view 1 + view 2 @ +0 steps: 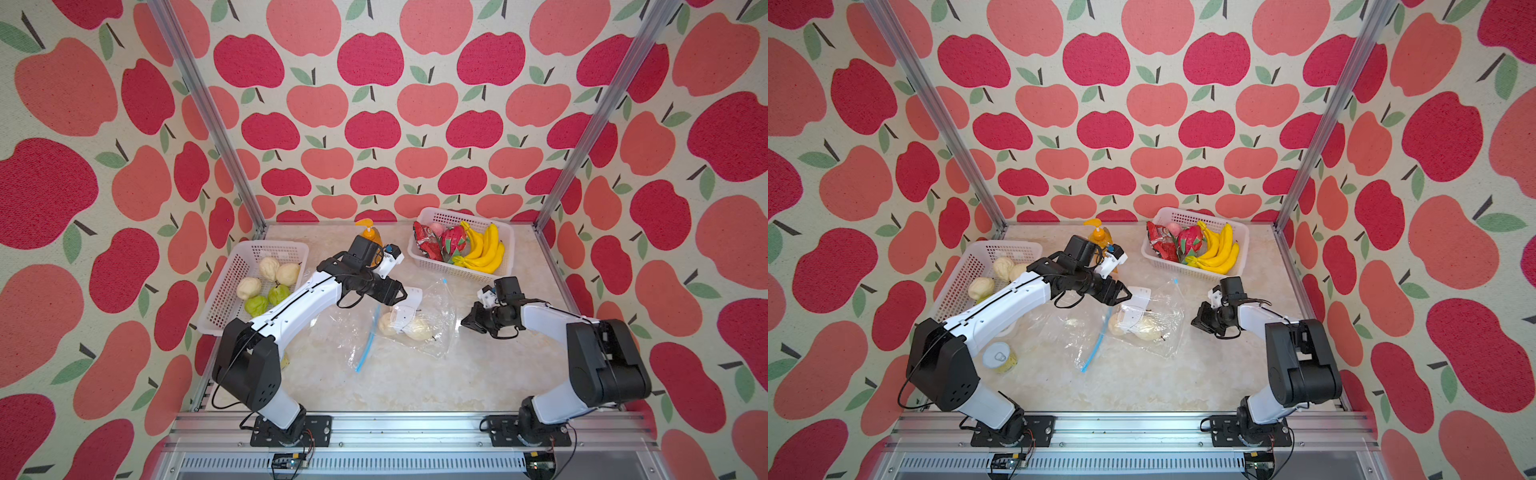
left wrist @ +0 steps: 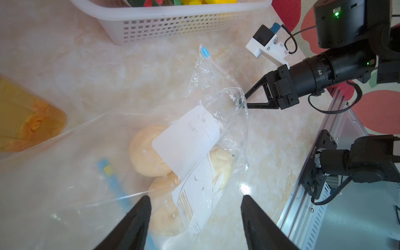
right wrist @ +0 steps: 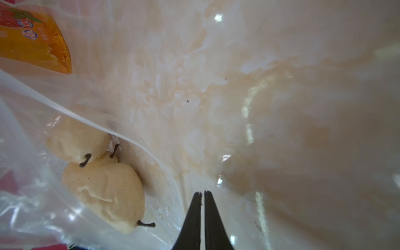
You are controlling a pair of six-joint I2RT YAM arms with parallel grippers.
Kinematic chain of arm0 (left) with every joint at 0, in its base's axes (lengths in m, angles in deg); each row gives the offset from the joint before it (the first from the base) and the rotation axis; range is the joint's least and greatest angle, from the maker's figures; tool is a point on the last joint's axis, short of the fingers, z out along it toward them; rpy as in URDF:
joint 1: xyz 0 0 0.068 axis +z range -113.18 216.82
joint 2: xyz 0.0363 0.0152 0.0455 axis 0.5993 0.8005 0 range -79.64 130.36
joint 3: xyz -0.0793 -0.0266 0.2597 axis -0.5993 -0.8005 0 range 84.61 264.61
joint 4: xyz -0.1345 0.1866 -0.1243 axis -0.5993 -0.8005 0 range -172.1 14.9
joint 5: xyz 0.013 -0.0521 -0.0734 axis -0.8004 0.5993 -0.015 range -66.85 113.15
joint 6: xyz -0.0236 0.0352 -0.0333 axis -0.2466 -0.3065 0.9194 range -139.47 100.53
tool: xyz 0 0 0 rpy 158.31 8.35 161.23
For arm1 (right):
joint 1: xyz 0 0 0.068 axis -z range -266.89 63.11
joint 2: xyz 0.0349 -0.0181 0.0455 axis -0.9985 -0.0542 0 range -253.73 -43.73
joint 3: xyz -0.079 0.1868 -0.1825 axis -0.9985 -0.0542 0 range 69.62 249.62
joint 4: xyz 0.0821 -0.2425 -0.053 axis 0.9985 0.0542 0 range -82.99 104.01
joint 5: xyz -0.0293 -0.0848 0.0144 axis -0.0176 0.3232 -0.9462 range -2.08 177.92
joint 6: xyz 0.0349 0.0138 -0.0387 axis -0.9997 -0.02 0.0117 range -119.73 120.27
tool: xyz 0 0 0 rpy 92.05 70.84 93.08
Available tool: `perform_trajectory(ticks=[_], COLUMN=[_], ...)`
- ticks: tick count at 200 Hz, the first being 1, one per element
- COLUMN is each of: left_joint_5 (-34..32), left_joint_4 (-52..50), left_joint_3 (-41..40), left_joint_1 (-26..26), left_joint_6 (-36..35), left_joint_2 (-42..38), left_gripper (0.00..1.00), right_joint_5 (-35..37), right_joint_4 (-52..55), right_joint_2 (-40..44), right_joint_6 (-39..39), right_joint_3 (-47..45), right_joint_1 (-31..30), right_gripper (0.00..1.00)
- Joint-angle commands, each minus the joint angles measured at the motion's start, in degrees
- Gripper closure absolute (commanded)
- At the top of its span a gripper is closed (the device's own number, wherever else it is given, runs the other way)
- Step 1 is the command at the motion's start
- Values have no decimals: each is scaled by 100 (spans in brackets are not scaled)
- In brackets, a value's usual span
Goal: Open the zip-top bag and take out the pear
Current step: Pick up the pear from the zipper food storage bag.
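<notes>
zip-top bag [image 1: 440, 309] lying crosswise, mouth facing left

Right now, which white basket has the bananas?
The back basket, holding yellow bananas; the left-side basket holds only pale and green fruit.

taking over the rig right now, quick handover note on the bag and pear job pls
Left tool: open, hovering over the bag, holding nothing.
Right tool: shut on nothing, just beside an edge of the zip-top bag.
Pears: inside the bag, below the left tool.
Done: bag edge reached; the mouth looks partly open, though I can't be sure.
Left: widen the mouth, reach in with the left tool, lift a pear out.
</notes>
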Motion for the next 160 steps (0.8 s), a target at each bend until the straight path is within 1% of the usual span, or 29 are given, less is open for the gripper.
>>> perform_trajectory(ticks=[1, 30, 55, 77, 103, 115, 123, 131, 138, 146, 150, 160], left_joint_5=[148, 70, -57, 31, -121, -126, -76, -109, -209, -299, -321, -349], left_joint_4=[103, -143, -308, -345, -438, -410, -360, -352, -376, -385, -379, -319], left_joint_3=[88, 219, 214, 78, -141, -286, -390, -459, -507, -562, -594, -692], left_joint_1=[-163, -279, -411, -602, -754, -782, -820, -874, -910, -924, -921, -930], left_joint_6=[163, 278, 296, 424, 587, 731, 783, 815, 852, 900, 937, 1019], left_joint_2=[231, 539, 572, 435, 402, 438, 450, 465, 468, 469, 460, 435], left_gripper=[35, 41, 47, 53, 61, 66, 66, 68, 69, 70, 71, 75], right_joint_5=[-568, -1144, -1693, -1777, -1757, -1757, -1757, -1778, -1791, -1724, -1688, -1645], right_joint_4=[-545, -877, -1035, -1009, -889, -835, -765, -684, -612, -498, -454, -357], right_joint_2=[-125, -17, 136, 343, 698, 863, 936, 970, 988, 980, 966, 906], right_joint_6=[236, 543, 789, 824, 811, 762, 766, 765, 798, 832, 864, 1001], right_joint_3=[138, 67, 29, 16, 9, 2, 4, 29, 47, 87, 116, 176], right_joint_1=[-99, -282, -506, -713, -832, -849, -857, -869, -907, -954, -989, -1105], right_gripper=[91, 91, 91, 91, 91, 90, 88, 83, 74, 59, 53, 45])
